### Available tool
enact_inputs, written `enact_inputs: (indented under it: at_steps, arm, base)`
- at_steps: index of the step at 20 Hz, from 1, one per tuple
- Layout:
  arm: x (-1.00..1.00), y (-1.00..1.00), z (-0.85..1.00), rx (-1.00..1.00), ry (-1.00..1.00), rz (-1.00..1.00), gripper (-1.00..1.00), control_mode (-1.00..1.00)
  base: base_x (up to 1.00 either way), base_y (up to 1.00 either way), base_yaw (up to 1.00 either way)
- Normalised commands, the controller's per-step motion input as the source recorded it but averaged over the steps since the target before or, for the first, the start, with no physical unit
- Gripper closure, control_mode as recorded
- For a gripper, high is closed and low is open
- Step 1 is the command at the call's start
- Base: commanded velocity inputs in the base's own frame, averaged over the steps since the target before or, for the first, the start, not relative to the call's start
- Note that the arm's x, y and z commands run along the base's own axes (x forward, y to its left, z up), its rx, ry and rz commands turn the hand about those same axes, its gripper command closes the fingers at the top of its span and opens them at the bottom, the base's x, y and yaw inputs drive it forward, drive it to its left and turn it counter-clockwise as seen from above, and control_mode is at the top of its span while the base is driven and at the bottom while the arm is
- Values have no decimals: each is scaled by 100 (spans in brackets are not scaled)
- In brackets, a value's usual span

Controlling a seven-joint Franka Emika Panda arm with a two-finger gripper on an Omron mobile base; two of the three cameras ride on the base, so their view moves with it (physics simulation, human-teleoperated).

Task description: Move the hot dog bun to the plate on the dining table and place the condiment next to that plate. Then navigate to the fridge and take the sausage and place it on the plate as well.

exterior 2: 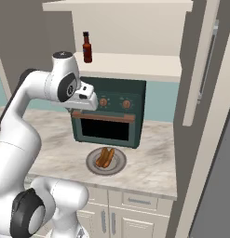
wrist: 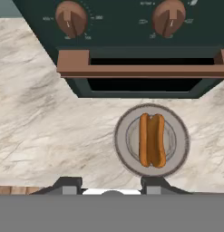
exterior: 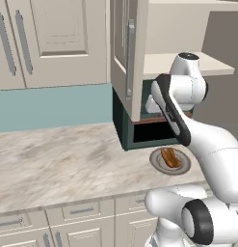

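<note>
On marble counter, bun [wrist: 152, 140] on plate [wrist: 121, 136], tool [wrist: 111, 183] spread, empty.

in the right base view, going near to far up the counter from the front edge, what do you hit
plate holding the hot dog bun → dark green toaster oven → shelf above it, with the condiment bottle standing on it
</note>
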Motion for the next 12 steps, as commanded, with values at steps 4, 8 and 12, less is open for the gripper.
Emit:
enact_inputs:
  at_steps: [4,8,12]
  arm:
    - [-24,-2,-9,0,-5,-1,-100,-100]
    - [-67,-40,-62,0,-1,-23,-100,-100]
    - [-63,-57,-53,0,0,-17,-100,-100]
  base:
    - [0,0,0]
    - [0,0,0]
    - [0,0,0]
